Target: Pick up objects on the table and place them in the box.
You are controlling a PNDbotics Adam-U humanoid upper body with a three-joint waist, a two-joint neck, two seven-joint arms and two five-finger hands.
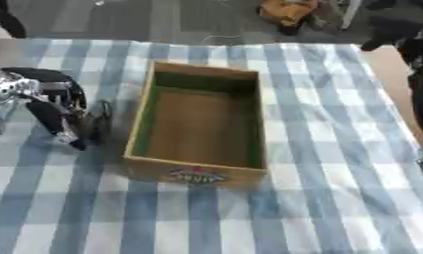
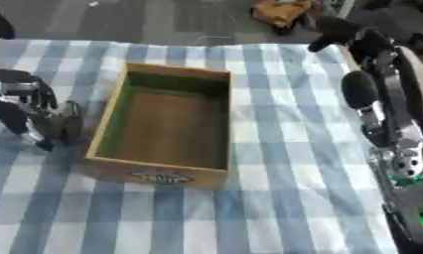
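Box [image 1: 197,126] sits open in the middle of the blue/white checked cloth [image 1: 336,163], long side running away from the robot, and its floor looks bare, nothing in it as far as either view shows, so by my read the task is at the start or between items, w/ no placement done that can be seen here. Only candidate obj visible: a small dark thing [image 1: 102,121] standing on the cloth just beside the box's left wall, outside it; shape too blurred to name, looks upright and narrow. Left hand [image 1: 54,106] is down at table level right next to it, on the side away from the box, fingers curled downward and dark fingertips [image 1: 76,141] near the cloth; whether they touch or pinch the dark thing can't be told, they look just beside it, maybe in contact. So obj lies betw hand and box wall, close to both. Right hand shows with the right arm [image 2: 380,114] along the right edge, well apart from box and obj. What's left, judging from this: get a hold on the dark thing, lift over the left wall, drop inside. Rest of the visible cloth shows no other items
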